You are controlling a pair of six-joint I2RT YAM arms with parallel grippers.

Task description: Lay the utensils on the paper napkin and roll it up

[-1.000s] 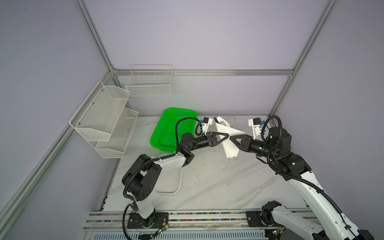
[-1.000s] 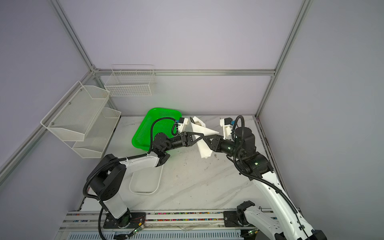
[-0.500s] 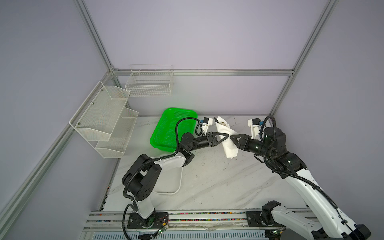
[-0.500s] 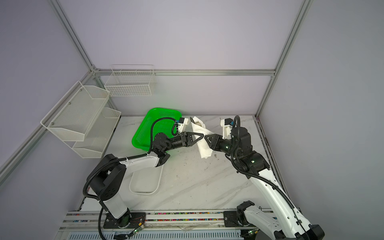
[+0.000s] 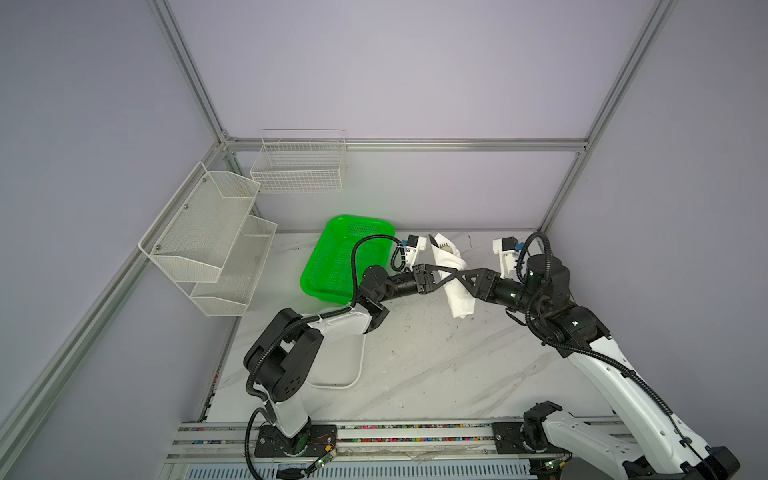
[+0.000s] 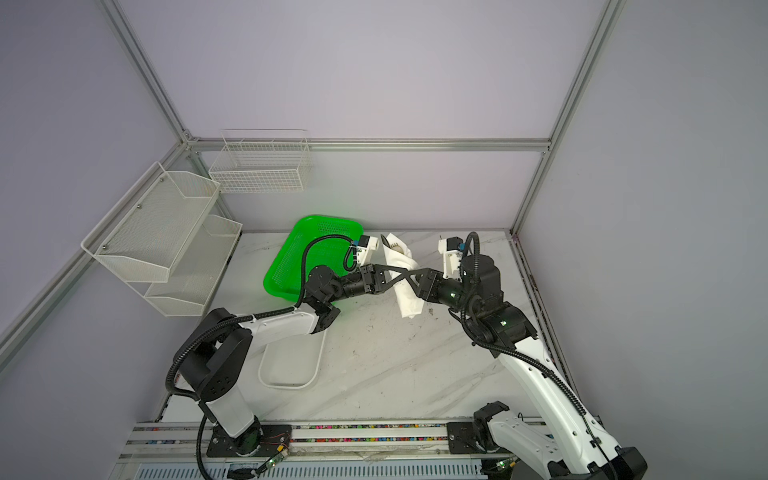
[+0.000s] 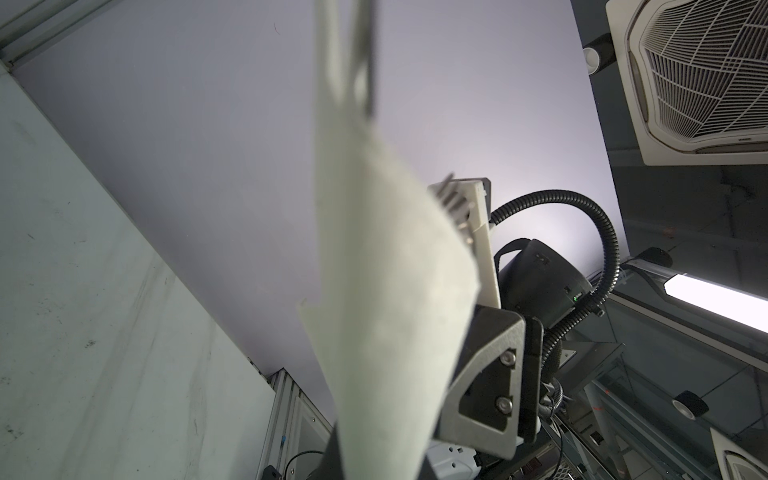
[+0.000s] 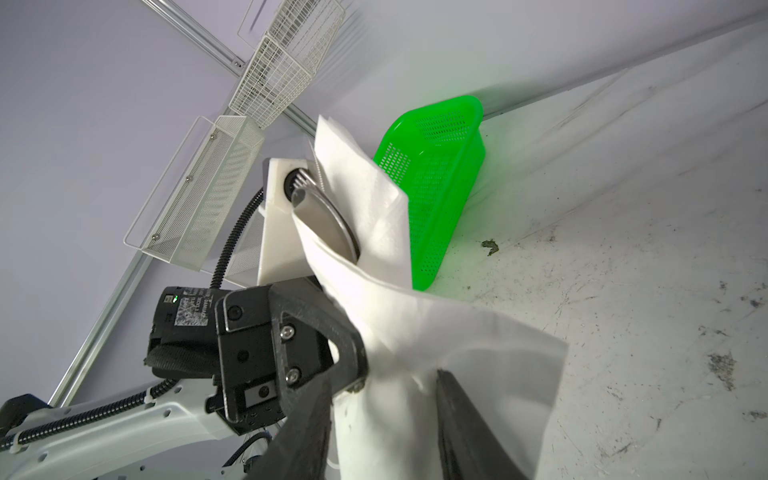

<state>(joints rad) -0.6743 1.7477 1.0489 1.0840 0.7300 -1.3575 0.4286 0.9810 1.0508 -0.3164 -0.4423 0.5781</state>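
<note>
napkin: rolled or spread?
Rolled: napkin wraps the utensils, their tips poking out one end; left gripper pinches it.

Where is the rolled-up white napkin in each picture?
In a top view: the paper napkin is mid-picture, just right of the green basket.
In a top view: same spot, again right of the basket.
Left wrist: a blurry white strip down the middle; no basket here.
Right wrist: big and central, utensils poking out, basket behind.
Shared landmark: the green basket, in every view except the left wrist.
</note>
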